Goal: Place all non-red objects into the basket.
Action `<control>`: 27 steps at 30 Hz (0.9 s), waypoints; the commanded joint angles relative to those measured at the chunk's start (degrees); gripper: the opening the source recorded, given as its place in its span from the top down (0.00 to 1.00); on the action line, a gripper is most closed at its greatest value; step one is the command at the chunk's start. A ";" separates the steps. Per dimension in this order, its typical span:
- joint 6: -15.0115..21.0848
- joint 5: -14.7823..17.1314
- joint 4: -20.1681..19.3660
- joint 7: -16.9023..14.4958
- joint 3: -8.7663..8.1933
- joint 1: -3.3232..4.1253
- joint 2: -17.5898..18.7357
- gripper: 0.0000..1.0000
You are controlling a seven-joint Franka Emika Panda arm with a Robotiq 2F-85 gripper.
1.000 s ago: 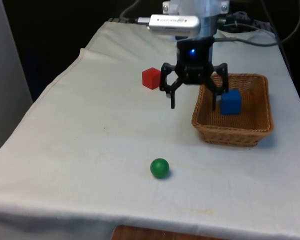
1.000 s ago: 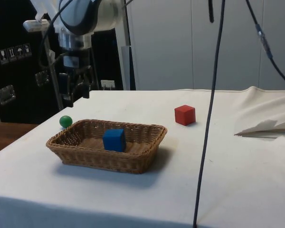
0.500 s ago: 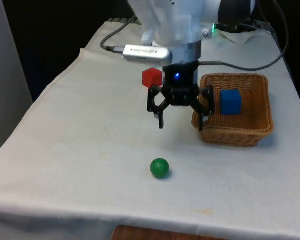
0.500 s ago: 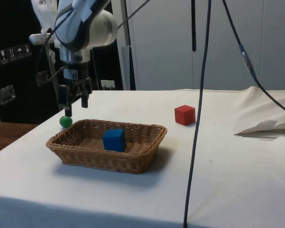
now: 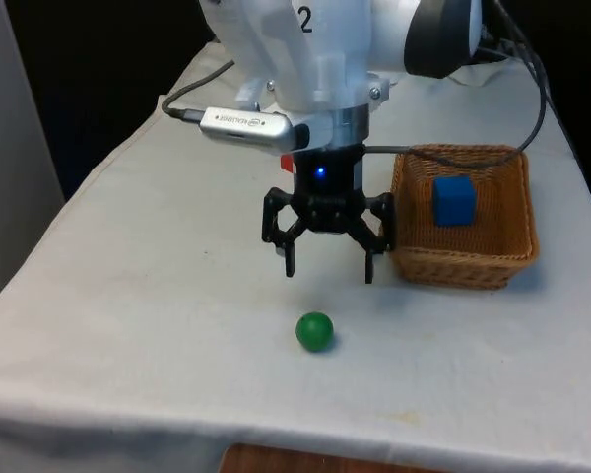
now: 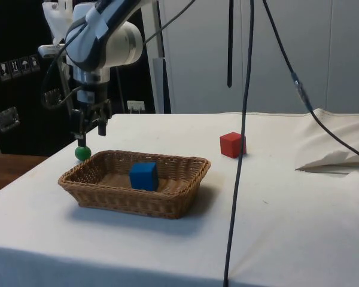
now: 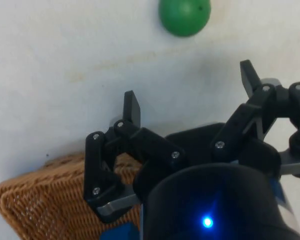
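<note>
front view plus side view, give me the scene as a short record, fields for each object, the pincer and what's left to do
green ball: on the cloth near the table's front edge, outside the basket
blue cube: inside the basket
basket: wicker, toward the front view's right
red cube: on the cloth, apart from the basket
pincer: open, holding nothing, above the cloth between the basket and the green ball
left to do: the green ball is the one non-red object not yet in the basket
</note>
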 commanded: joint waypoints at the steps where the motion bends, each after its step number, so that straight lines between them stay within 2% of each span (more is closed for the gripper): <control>1: 0.00 0.00 0.46 0.00 -0.11 -0.06 0.29 0.00; 3: -0.06 0.23 2.69 -0.06 0.06 -0.57 2.01 0.00; 9: 0.40 1.09 5.56 -0.11 0.17 -0.97 4.53 0.00; 10: 0.40 0.80 4.76 0.06 -0.23 -0.52 3.95 0.00; 11: 0.57 1.26 6.07 -0.17 0.17 -1.03 5.04 0.00; 12: 0.86 1.55 7.05 -0.23 0.11 -1.20 5.96 0.00; 16: 1.15 2.01 8.71 -0.40 -0.11 -1.49 7.45 0.00; 18: 1.26 1.95 9.63 -0.23 -0.63 -1.49 8.25 0.00; 19: 1.09 1.78 8.82 -0.06 -0.80 -1.15 7.73 0.00; 20: 1.26 1.95 9.63 -0.23 -0.63 -1.49 8.25 0.00; 27: 2.12 1.89 11.57 0.23 -1.43 -1.49 10.20 0.00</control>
